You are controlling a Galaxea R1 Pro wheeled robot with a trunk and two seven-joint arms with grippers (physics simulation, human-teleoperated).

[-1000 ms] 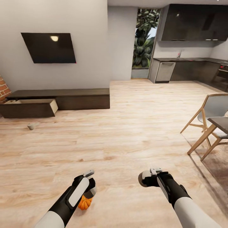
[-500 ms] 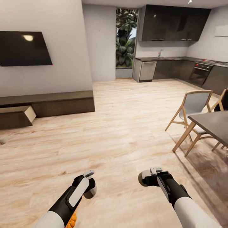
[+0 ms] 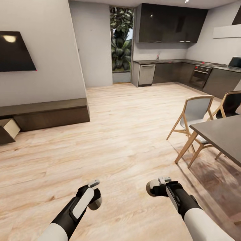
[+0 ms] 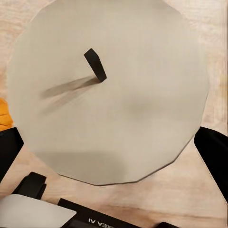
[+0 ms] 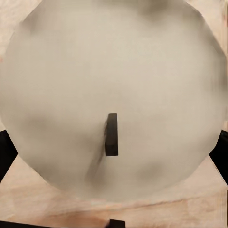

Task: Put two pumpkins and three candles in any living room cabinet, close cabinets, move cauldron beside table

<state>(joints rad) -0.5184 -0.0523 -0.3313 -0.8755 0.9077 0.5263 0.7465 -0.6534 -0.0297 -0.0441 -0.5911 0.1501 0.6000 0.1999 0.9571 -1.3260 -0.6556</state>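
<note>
**Two candles in hand, cabinet off to the left**

Each gripper is clamped on a candle: the left gripper (image 3: 95, 197) holds one whose pale round end and dark wick face its wrist camera (image 4: 109, 90), the right gripper (image 3: 154, 188) another (image 5: 114, 99). The cabinet (image 3: 50, 113) runs along the wall at far left, well apart from the arms, one drawer (image 3: 8, 129) pulled out at the picture's edge. An orange sliver, likely a pumpkin (image 4: 4, 114), shows beside the left candle. The step looks like carrying candles to storage; next the base must face the drawer, approach, and lower both candles in
</note>
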